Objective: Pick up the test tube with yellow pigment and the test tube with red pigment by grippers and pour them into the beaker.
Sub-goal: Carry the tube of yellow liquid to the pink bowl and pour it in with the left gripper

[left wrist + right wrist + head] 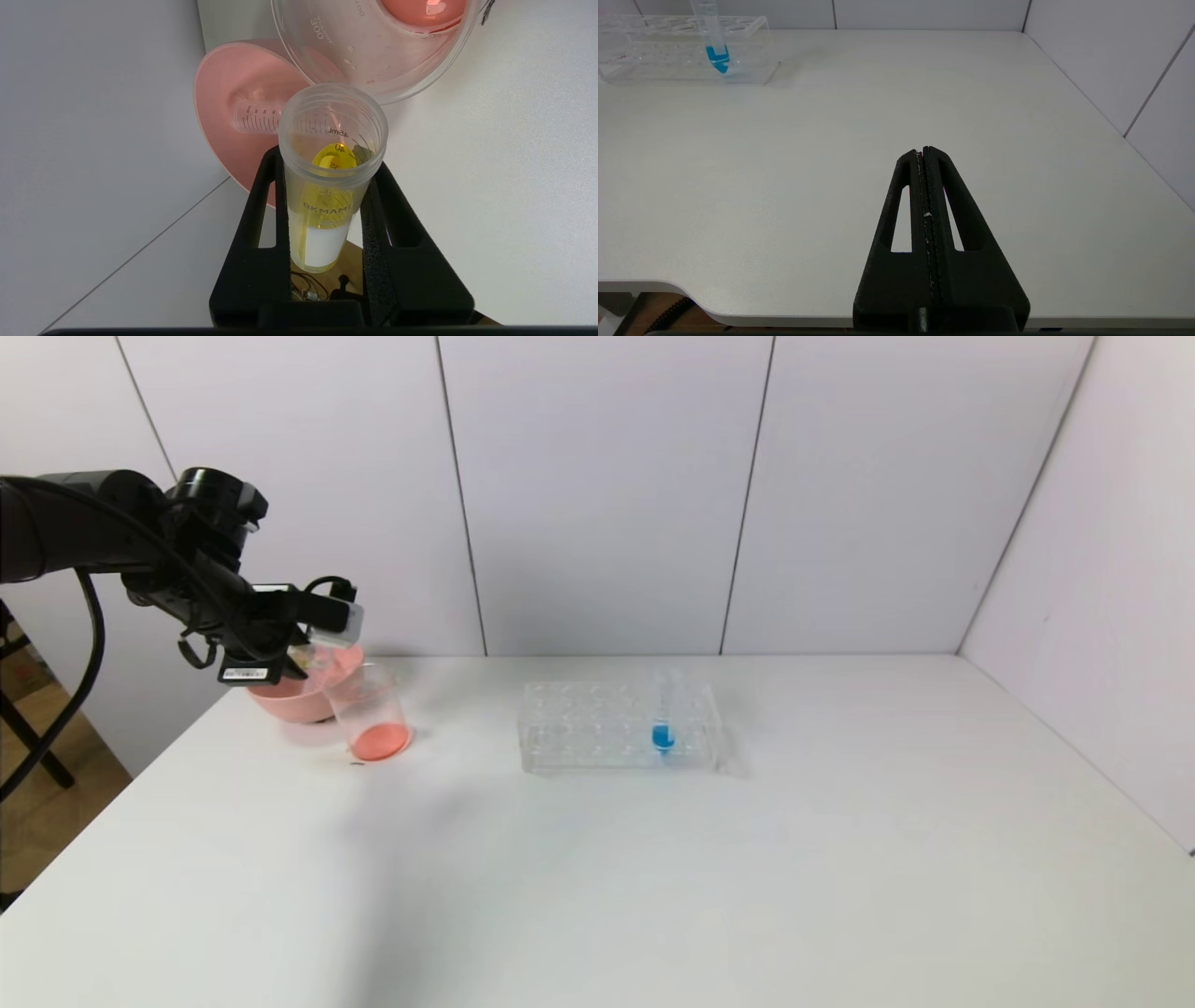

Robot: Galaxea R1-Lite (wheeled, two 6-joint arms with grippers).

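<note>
My left gripper (327, 158) is shut on the test tube with yellow pigment (327, 186). The tube is tilted with its open mouth towards the beaker (373, 56), and yellow liquid lies inside it. In the head view the left gripper (317, 635) holds the tube (338, 627) up and to the left of the beaker (373, 714), which has red-orange liquid at its bottom. A clear graduated tube (257, 119) lies in the pink bowl (229, 98), with no liquid showing in it. My right gripper (923, 150) is shut and empty, low over the table's near right.
The pink bowl (294, 698) stands just behind and left of the beaker near the table's far left edge. A clear tube rack (597, 728) at the table's middle holds a blue-liquid tube (663, 733). The rack (668, 60) also shows in the right wrist view.
</note>
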